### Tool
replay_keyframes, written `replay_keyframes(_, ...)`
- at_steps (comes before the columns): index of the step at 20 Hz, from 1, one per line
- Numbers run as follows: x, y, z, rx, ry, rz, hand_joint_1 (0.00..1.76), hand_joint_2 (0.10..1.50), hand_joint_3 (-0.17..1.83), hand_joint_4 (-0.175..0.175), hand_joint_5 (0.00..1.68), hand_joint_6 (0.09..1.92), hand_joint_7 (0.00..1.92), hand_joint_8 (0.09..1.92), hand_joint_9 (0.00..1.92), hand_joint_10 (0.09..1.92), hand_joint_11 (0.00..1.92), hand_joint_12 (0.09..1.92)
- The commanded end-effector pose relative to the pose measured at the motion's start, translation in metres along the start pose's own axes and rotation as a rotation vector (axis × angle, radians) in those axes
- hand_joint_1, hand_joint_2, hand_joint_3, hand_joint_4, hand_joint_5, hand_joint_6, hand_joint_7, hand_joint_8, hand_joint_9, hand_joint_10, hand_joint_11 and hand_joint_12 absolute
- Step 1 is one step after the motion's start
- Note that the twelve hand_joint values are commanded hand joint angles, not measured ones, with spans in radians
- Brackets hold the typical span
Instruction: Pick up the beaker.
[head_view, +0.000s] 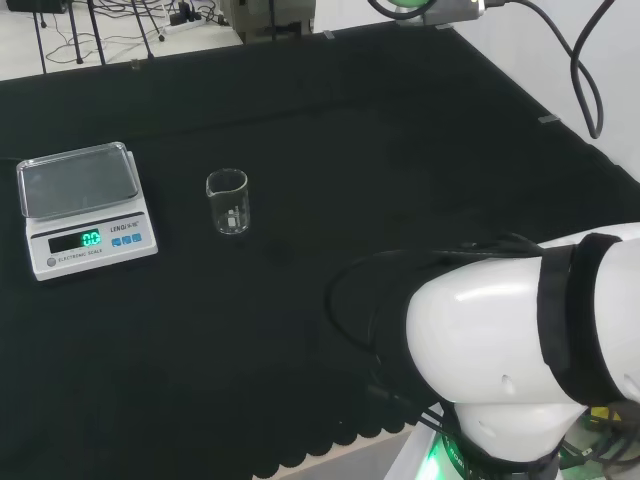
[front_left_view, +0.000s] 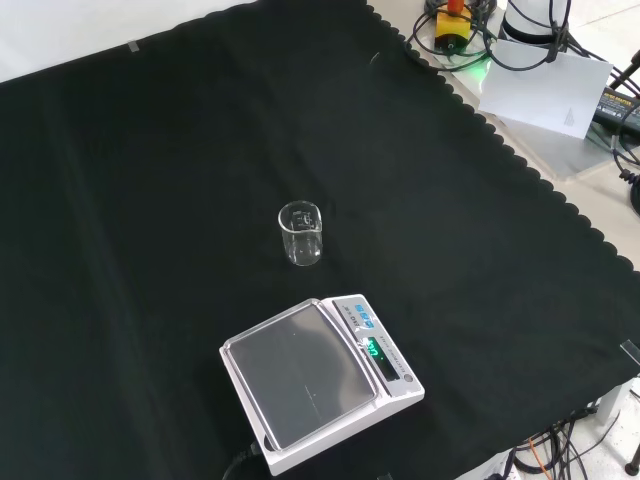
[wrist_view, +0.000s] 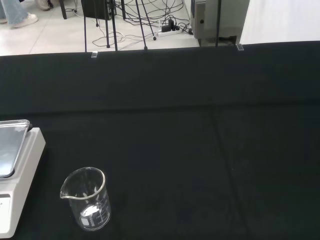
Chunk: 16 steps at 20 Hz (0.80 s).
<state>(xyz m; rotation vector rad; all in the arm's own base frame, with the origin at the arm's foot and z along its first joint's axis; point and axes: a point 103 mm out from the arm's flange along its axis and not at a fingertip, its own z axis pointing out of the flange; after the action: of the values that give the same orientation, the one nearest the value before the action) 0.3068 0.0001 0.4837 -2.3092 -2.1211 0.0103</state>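
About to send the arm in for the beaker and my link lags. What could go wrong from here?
1. The beaker is clear glass on the black cloth and hard to make out, so the approach could land off target and tip it.
2. It stands upright and unsupported, and looks empty, so a sideways nudge may slide or topple it.
3. The scale stands close beside it; a reach coming across that side could strike the scale's pan.

**Clear beaker upright on the black cloth**

A small clear glass beaker (head_view: 227, 202) (front_left_view: 300, 233) (wrist_view: 86, 199) stands upright on the cloth, and looks empty. It has a pouring spout at its rim and white printed markings on its wall. In the front view it sits near mid-cloth.
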Motion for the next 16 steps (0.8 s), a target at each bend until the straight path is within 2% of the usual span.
replay_keyframes(1, -0.001, 0.002, 0.002, -0.01, -0.011, -0.001, 0.66, 0.88, -0.15, 0.03, 0.02, 0.09, 0.03, 0.79, 0.1, 0.89, 0.02, 1.28)
replay_keyframes(2, -0.001, 0.006, 0.003, -0.014, -0.031, -0.004, 0.66, 0.89, -0.14, 0.026, 0.03, 0.09, 0.03, 0.78, 0.08, 0.89, 0.01, 1.24)
replay_keyframes(8, -0.011, 0.028, 0.016, -0.003, -0.026, -0.027, 0.66, 0.89, -0.14, 0.021, 0.03, 0.09, 0.04, 0.76, 0.06, 0.89, 0.0, 1.2)
replay_keyframes(10, -0.036, 0.034, 0.028, 0.013, -0.001, -0.028, 0.66, 0.89, -0.14, 0.021, 0.03, 0.09, 0.04, 0.75, 0.06, 0.89, 0.0, 1.19)
replay_keyframes(12, -0.04, 0.044, 0.043, 0.039, 0.018, -0.04, 0.66, 0.89, -0.14, 0.022, 0.03, 0.09, 0.04, 0.74, 0.05, 0.89, 0.0, 1.18)
replay_keyframes(16, -0.004, 0.066, 0.067, 0.079, 0.025, -0.081, 0.67, 0.89, -0.14, 0.026, 0.0, 0.09, 0.04, 0.73, 0.04, 0.89, 0.0, 1.16)
